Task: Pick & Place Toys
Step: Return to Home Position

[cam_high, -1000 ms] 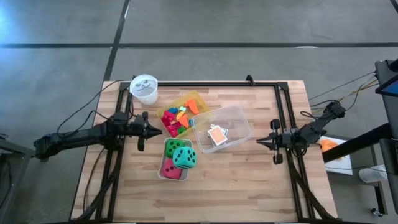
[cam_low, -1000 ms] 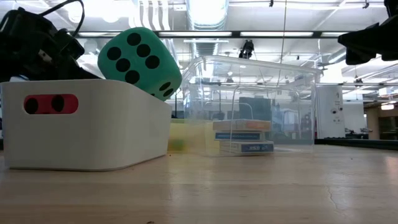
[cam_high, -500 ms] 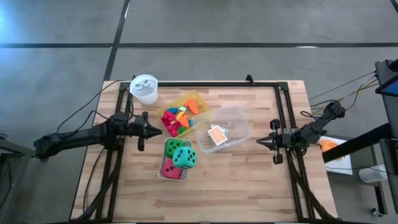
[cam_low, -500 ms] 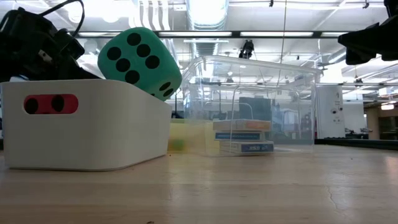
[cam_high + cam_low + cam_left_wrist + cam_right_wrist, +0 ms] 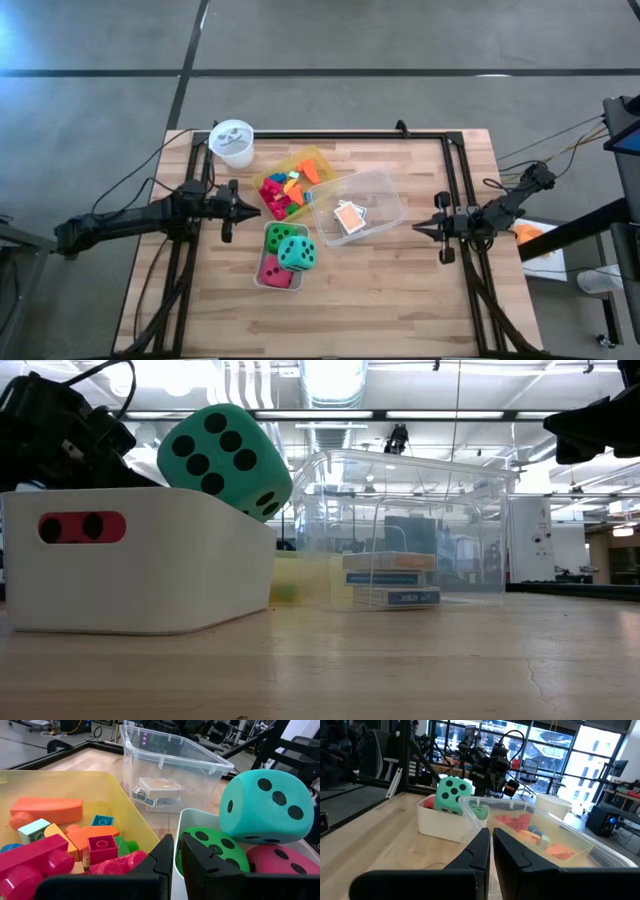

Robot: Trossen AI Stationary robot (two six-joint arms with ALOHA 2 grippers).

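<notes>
**Both Arms Parked at Table Sides, Toys in Containers**

Landmark for all positions: clear plastic box (image 5: 388, 188), near the middle of the wooden table (image 5: 390, 300).

1. Left gripper (image 5: 252, 210). On the left-arm side of the box and well apart from it. Tips over the spot where yellow tray and white bin meet, per the left wrist view. Fingers (image 5: 159, 857) drawn almost together, only a thin slit between them. Nothing held.

2. Right gripper (image 5: 417, 230). On the right-arm side of the box, near its corner, not touching, pointing toward it. Fingers (image 5: 481, 849) likewise nearly together with a narrow gap. Nothing held.

3. Card packs (image 5: 347, 217). Inside the box, lying flat on its floor. Seen in the low view as a short stack (image 5: 392, 580) through the clear wall.

4. Plastic blocks (image 5: 282, 190). Red, orange, yellow, green and blue, heaped in the yellow tray (image 5: 300, 156). Tray against the box's wall on the left-arm side.

5. Dice. Together in the white bin (image 5: 258, 272), just beside the box's corner on the left-arm side. Teal die (image 5: 297, 253) on top, tilted, rising above the bin rim. Green die (image 5: 285, 235) and red die (image 5: 274, 270) beneath and beside it.

6. White cup (image 5: 232, 143). Beyond the yellow tray from the box, near the table corner.
</notes>
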